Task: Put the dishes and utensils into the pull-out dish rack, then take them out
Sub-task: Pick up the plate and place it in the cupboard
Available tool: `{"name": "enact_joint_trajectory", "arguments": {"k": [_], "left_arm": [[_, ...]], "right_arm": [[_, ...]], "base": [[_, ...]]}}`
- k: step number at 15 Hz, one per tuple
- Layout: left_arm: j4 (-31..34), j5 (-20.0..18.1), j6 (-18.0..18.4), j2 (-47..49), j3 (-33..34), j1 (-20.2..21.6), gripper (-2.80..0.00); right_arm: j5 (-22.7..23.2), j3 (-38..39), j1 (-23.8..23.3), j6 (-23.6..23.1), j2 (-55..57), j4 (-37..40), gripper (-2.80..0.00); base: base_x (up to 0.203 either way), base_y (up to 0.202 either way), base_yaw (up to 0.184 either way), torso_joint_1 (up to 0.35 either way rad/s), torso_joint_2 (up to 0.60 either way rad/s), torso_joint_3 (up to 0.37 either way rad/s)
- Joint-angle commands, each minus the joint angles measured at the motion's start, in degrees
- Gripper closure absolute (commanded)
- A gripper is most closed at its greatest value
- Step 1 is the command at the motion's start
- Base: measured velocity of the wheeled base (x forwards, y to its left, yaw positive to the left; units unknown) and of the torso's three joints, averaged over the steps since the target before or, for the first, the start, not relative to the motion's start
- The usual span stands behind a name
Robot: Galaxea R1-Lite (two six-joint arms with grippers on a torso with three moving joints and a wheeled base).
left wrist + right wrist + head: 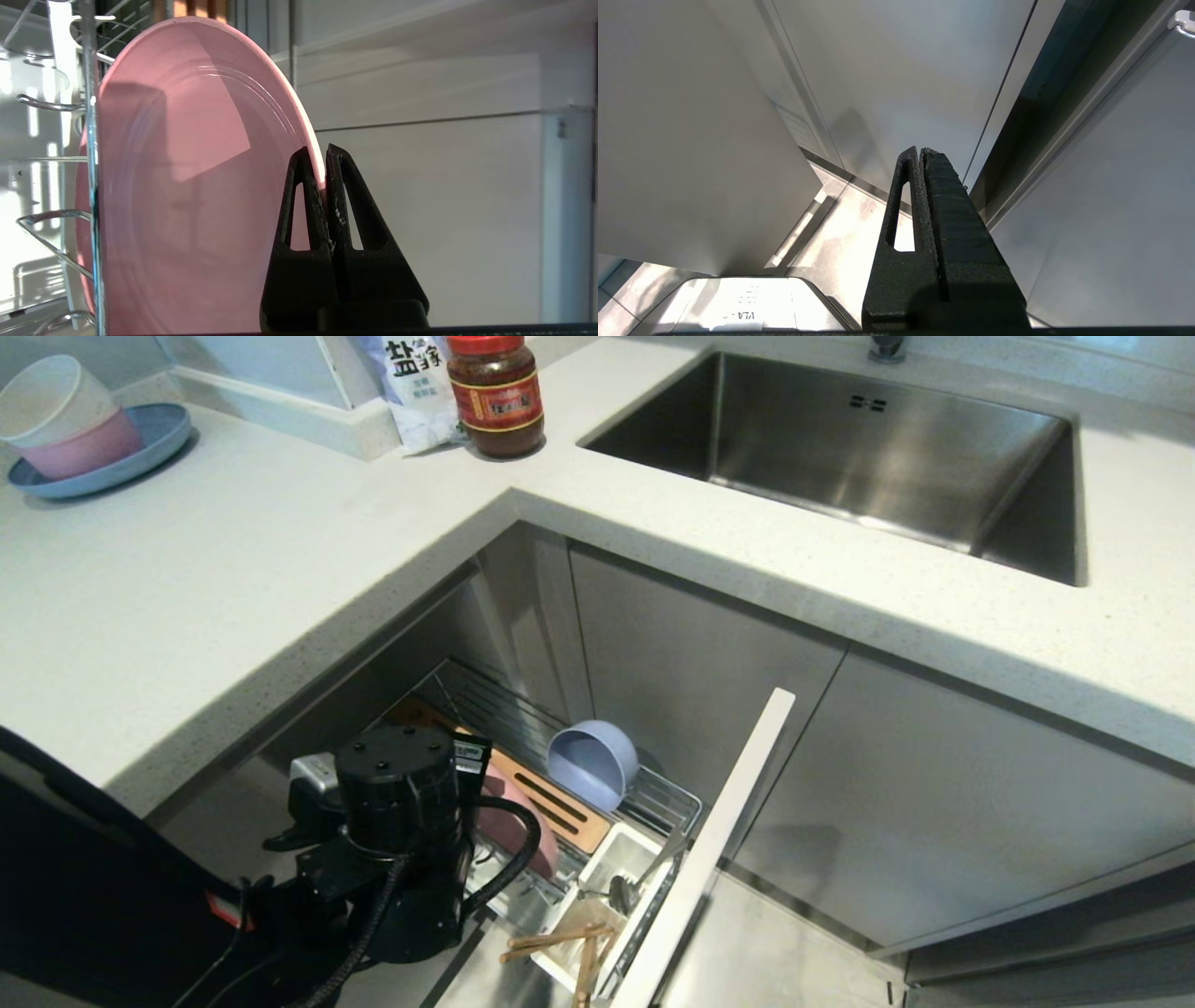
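We see our left gripper (324, 151) pinching the rim of the one flat round pale-pink plate (187, 186), which stands on edge among the chrome wires of the pull-out dish rack (667, 798); open room lies beyond the fingertips. Past the plate sits one blue-grey bowl (593, 763); the white plastic cup (611, 877) holds several wooden chopsticks (560, 938) and a steel spoon (639, 882). Our right gripper (920, 151) hangs closed and empty. The red-lidded jar's (495, 394) label is unreadable.
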Motion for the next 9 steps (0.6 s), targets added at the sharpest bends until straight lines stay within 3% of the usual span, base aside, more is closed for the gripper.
{"name": "enact_joint_trajectory", "arguments": {"k": [1,8,9], "left_arm": [[-0.33,0.04,-0.67,1.43,-0.11,1.07,0.0],[0.02,-0.31,-0.67,1.78,-0.03,1.6,0.0],[0.02,-0.31,-0.58,1.78,-0.03,1.6,-2.8]], "right_arm": [[-0.02,0.09,0.08,0.0,-0.24,-0.04,0.0],[-0.02,0.09,0.08,0.0,-0.24,-0.04,0.0],[-0.02,0.09,0.08,0.0,-0.24,-0.04,0.0]], "base": [[0.0,0.0,0.0,0.0,0.0,0.0],[0.0,0.0,0.0,0.0,0.0,0.0],[0.0,0.0,0.0,0.0,0.0,0.0]]}}
